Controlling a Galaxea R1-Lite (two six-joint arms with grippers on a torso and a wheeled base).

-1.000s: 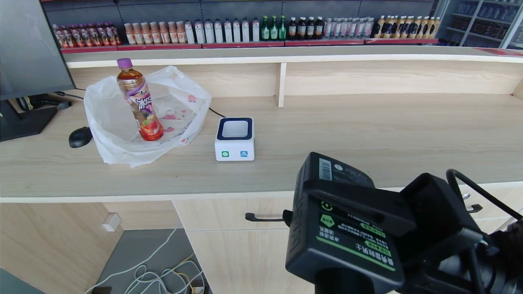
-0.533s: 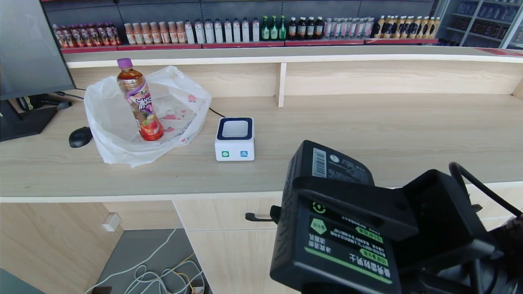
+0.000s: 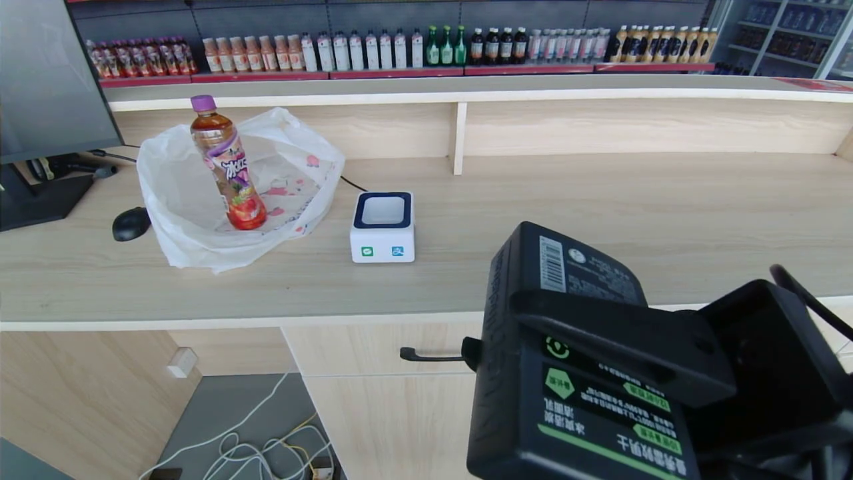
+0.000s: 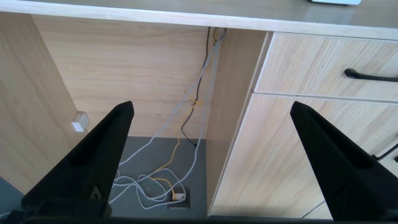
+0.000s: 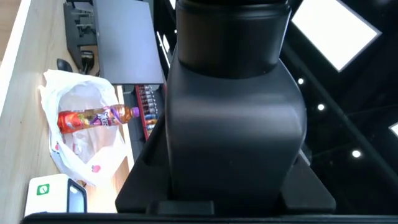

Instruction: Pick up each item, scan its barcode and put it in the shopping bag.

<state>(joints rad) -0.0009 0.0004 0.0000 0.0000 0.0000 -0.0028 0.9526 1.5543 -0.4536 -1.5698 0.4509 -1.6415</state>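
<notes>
My right gripper (image 3: 666, 360) is shut on a black bottle (image 3: 580, 427) with green labels and a barcode, held in the air in front of the counter's near edge, to the right of the scanner. In the right wrist view the black bottle (image 5: 230, 124) sits between the jaws. The white scanner (image 3: 382, 228) with a blue-rimmed window stands mid-counter. At the left the white shopping bag (image 3: 193, 233) lies open with a purple-capped tea bottle (image 3: 230, 170) upright in it. My left gripper (image 4: 211, 109) hangs open and empty below the counter, facing the cabinet fronts.
A monitor (image 3: 46, 73) and a black mouse (image 3: 131, 223) sit at the counter's far left. A raised back ledge with a wooden divider (image 3: 458, 137) bounds the counter. Drawer handle (image 3: 433, 355) and floor cables (image 3: 266, 453) lie below. Bare counter stretches right of the scanner.
The right gripper with the black bottle drifted left, then back right and nearer to the head camera. Bag, tea bottle and scanner stayed put.
</notes>
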